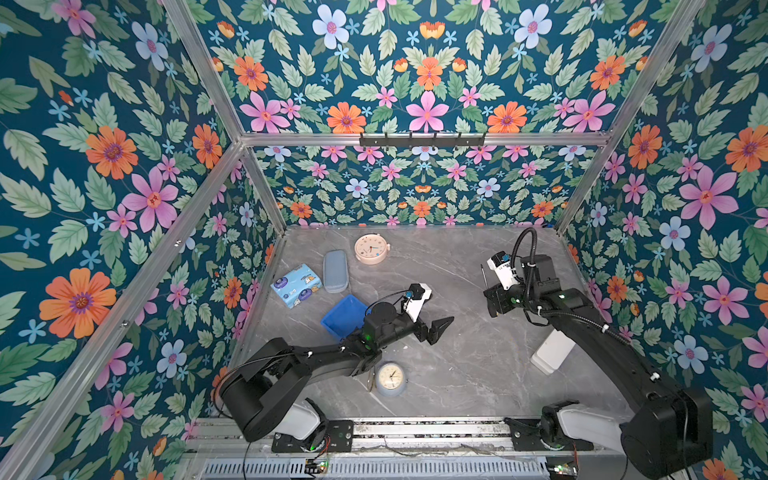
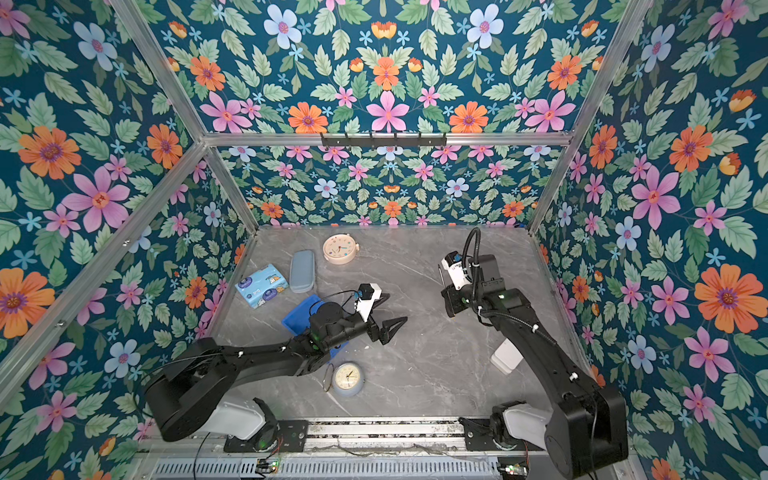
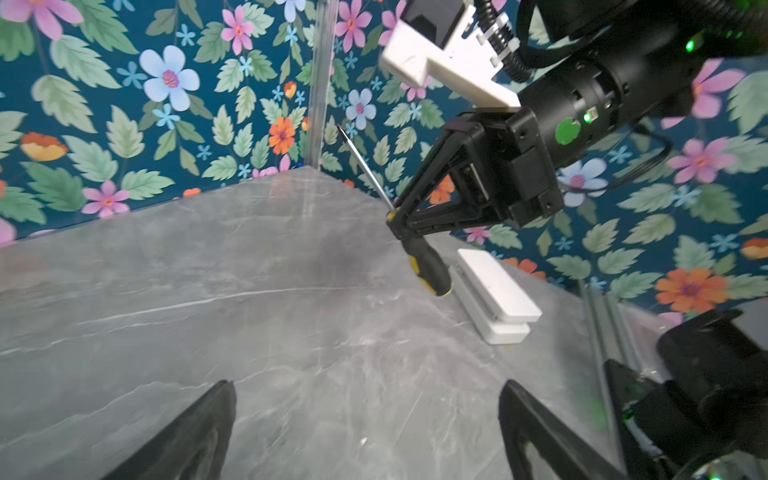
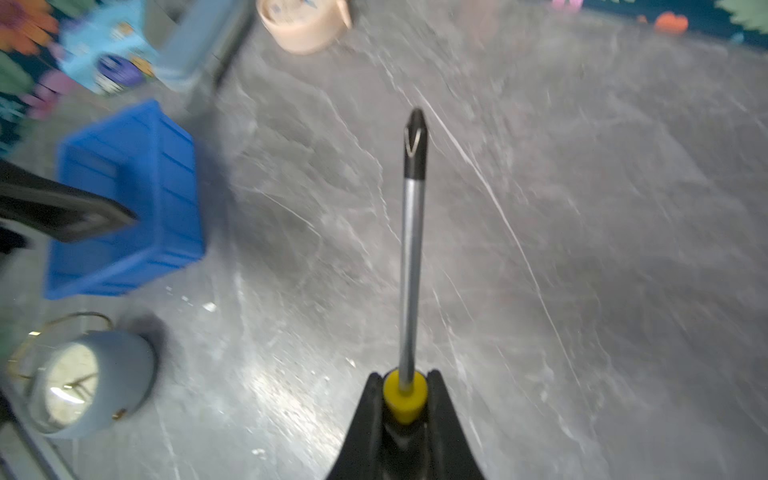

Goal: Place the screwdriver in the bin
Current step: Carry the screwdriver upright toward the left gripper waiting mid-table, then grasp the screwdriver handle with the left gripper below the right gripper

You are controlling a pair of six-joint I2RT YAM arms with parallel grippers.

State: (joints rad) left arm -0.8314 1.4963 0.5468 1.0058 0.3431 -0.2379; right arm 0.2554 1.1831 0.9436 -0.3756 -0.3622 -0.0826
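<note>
The bin (image 1: pixel 343 318) sits on the left of the table (image 1: pixel 457 374), partly under the left arm, its interior showing nothing inside. The left gripper (image 2: pixel 397 307) hovers just right of the bin with jaws fully spread and holding nothing. Well apart to the right, the right gripper (image 4: pixel 404 376) is clamped on the screwdriver (image 4: pixel 409 249) at the yellow collar where shaft meets handle, clear of the table. The shaft projects past the fingertips, and the handle hangs out on the opposite side (left wrist view). The tool is probably rigid, light and handle-heavy. Because the hold is at the narrow collar, it could pivot during fast travel. The round handle will likely roll on release, so lower it lengthwise inside the bin walls.
</note>
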